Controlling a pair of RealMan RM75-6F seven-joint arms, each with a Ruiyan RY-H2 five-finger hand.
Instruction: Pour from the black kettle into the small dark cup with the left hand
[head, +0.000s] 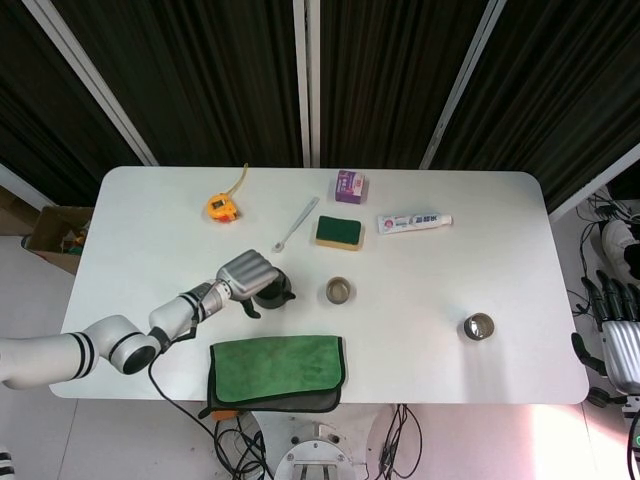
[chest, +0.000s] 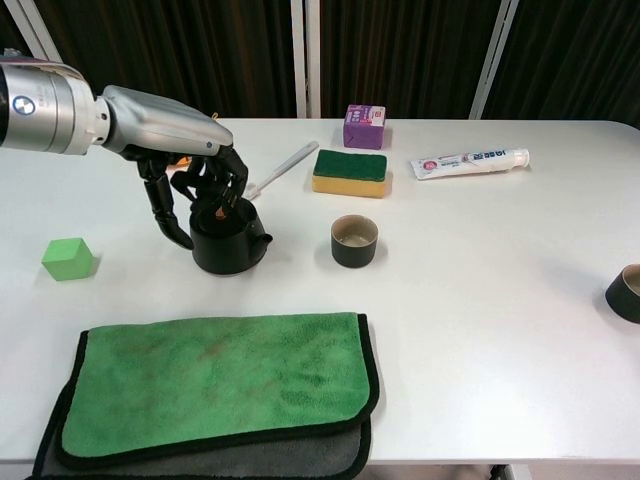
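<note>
On the white table, the left hand curls over the black kettle; it seems to grasp the handle, probably for lifting, though fingers hide the contact. Kettle stands upright, spout toward the cup nearby. Dark curtains hang behind.

The left hand reaches in from the left, palm down, fingers curled downward. The right hand hangs far right, fingers apart.
</note>
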